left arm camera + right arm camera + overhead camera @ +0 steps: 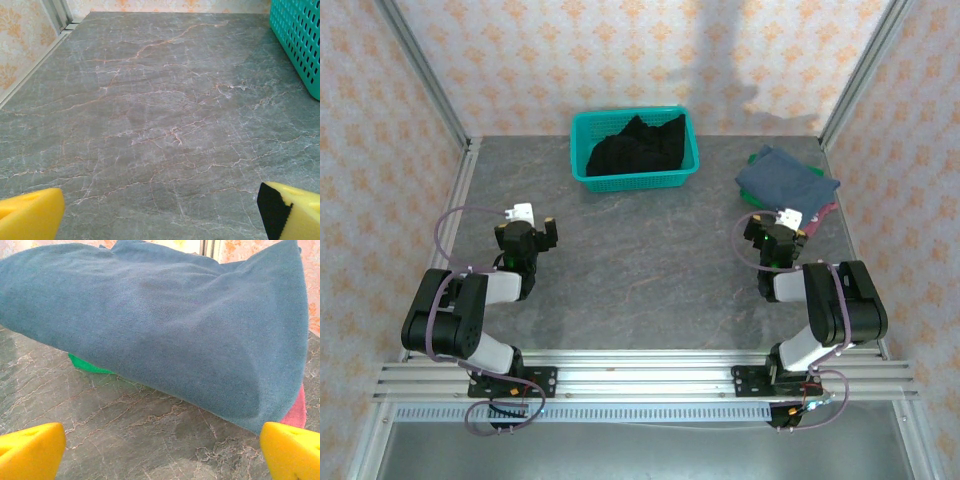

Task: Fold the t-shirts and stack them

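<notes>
Tabletop [640, 270]: grey, veined like marble.
Left end effector [160, 212]: fingers wide apart, empty, over bare tabletop near the left edge.
Basket [582, 150]: teal mesh, middle of the far edge.
Black shirt [635, 148]: crumpled inside the basket.
Blue shirt [785, 178]: folded, atop a stack near the far right corner.
Green shirt [87, 365]: under the blue, edge peeking out.
Maroon shirt [295, 412]: under the blue, corner showing.
Right end effector [160, 450]: fingers wide apart, empty, just beside the stack.
</notes>
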Tool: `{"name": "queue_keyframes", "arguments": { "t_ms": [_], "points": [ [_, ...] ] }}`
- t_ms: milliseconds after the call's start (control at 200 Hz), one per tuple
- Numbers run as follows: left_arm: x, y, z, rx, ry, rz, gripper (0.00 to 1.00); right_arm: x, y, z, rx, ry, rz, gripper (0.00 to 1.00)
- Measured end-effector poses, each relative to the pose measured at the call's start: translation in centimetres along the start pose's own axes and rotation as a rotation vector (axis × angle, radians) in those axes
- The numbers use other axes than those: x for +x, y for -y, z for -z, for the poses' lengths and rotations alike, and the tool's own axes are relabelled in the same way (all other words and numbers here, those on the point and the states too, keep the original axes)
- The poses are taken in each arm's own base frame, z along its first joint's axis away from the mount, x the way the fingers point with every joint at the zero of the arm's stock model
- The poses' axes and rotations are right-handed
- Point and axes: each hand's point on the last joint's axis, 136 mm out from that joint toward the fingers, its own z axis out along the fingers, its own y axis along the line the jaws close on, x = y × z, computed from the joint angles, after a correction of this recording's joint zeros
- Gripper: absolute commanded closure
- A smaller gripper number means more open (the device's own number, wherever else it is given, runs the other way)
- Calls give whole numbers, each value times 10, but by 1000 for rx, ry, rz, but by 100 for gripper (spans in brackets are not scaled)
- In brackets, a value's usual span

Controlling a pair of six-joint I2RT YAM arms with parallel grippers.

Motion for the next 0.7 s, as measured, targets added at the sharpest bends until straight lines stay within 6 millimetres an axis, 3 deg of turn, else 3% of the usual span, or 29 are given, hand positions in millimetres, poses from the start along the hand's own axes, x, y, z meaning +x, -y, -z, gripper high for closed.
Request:
{"name": "queue_keyframes", "arguments": {
  "t_ms": [245, 310, 375, 490, 555, 625, 701],
  "points": [
    [0, 0, -1, -2, -33, -11, 0, -1, 0, 2, 1, -4, 1, 1],
    [-12, 2, -4, -9, -81, -21, 0, -10, 1, 12, 6, -11, 6, 1],
    [-54, 5, -3, -8, -72, 4, 0, -39, -2, 25, -5, 13, -11, 1],
    [-163, 14, 15, 25, 44, 115, 0, -125, -20, 54, -84, 98, -88, 1],
    [-212, 20, 26, 60, 88, 176, 0, -167, -37, 69, -157, 100, -133, 1],
    [-246, 30, 27, 99, 70, 221, 0, -190, -57, 76, -231, 37, -162, 1],
    [-264, 45, 8, 134, 12, 248, 0, -193, -83, 72, -296, -78, -169, 1]
  ]
}}
